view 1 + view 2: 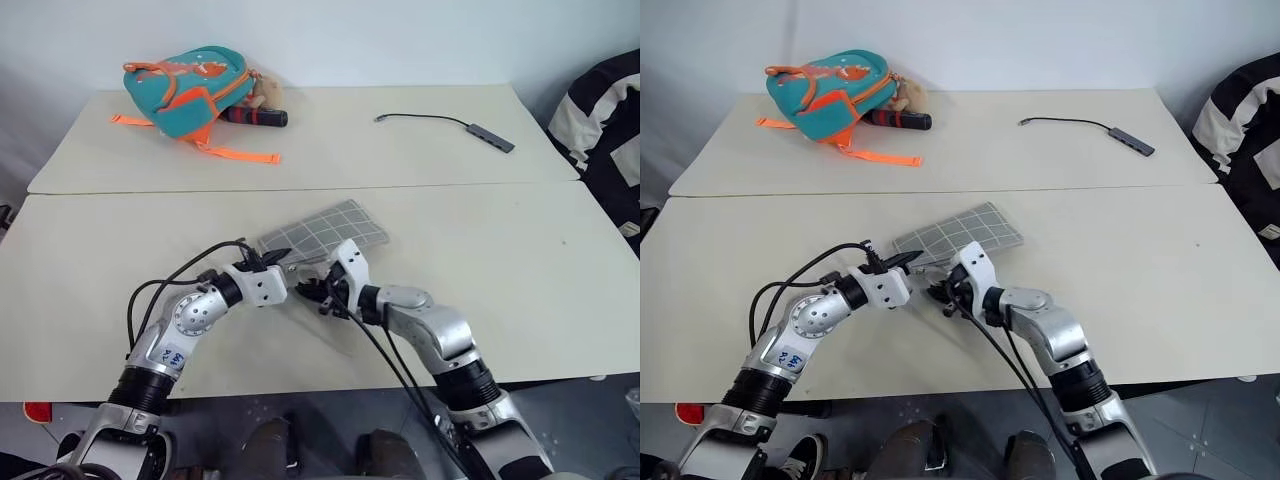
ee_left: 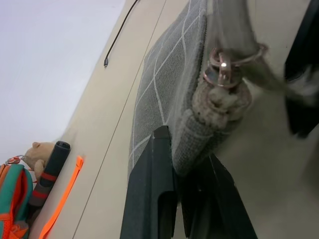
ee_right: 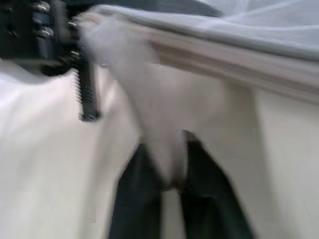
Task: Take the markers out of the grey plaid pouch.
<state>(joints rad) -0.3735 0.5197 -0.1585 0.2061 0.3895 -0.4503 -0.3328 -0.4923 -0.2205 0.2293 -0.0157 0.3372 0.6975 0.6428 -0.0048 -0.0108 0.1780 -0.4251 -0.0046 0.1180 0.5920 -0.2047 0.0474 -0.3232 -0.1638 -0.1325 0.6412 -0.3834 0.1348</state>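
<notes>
I see the grey plaid pouch point(image 1: 325, 231) on the near table point(image 1: 520, 290), right in front of both pincers. My left pincer point(image 2: 185, 175) is squeezed tight on the pouch's near corner, just below its metal ring point(image 2: 225, 69). The rest of the pouch stretches away past the fingertips, toward the far table. My right pincer point(image 3: 168, 174) sits just to the right of the left one, almost touching it. Its two black fingers point(image 3: 137, 194) are pinched narrow on the pale strap on the pouch's metal ring. I cannot see any markers. Far beyond the left pincer lies a teal-and-orange backpack point(image 1: 188, 92). Far beyond the right pincer lies a dark cable point(image 1: 440, 123).
</notes>
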